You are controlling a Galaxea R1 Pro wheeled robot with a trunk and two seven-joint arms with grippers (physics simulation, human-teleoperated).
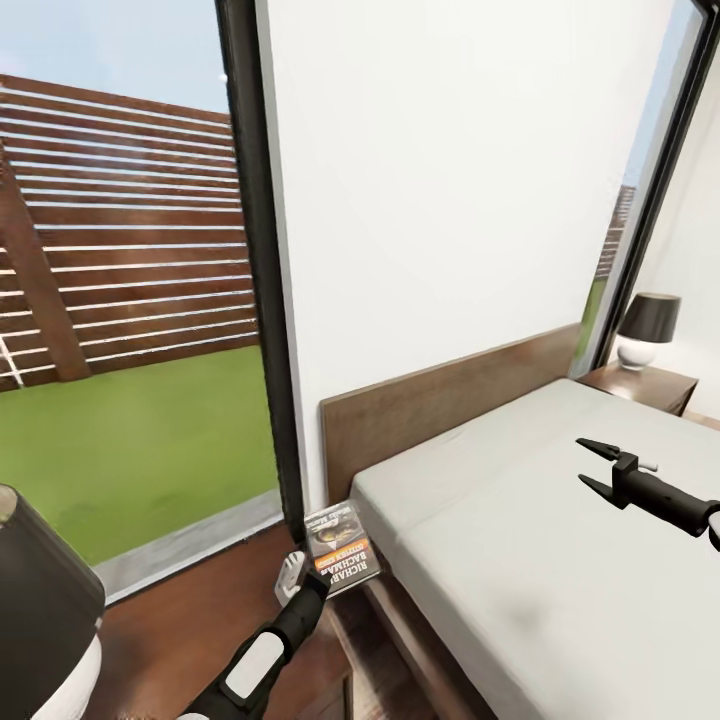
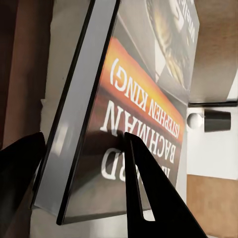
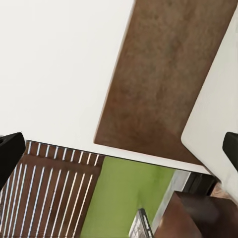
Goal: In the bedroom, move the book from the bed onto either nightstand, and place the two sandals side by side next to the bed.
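My left gripper [image 1: 318,582] is shut on the book [image 1: 340,546], a thick hardback with an orange band and "RICHARD BACHMAN" lettering. It holds the book tilted, just off the bed's [image 1: 520,540] near head corner and over the near nightstand [image 1: 190,620]. In the left wrist view the black fingers [image 2: 148,198] clamp the book [image 2: 139,99] by its lower edge. Over the pale mattress hovers my right gripper [image 1: 592,466], open and empty. Its fingertips [image 3: 10,153] frame the headboard [image 3: 163,79]. The sandals are out of view.
A black-shaded lamp [image 1: 40,610] stands on the near nightstand, and a small white part of my left gripper shows by the book. A second nightstand [image 1: 655,386] with a lamp [image 1: 648,328] stands beyond the bed. Tall black-framed windows [image 1: 250,260] flank the white wall.
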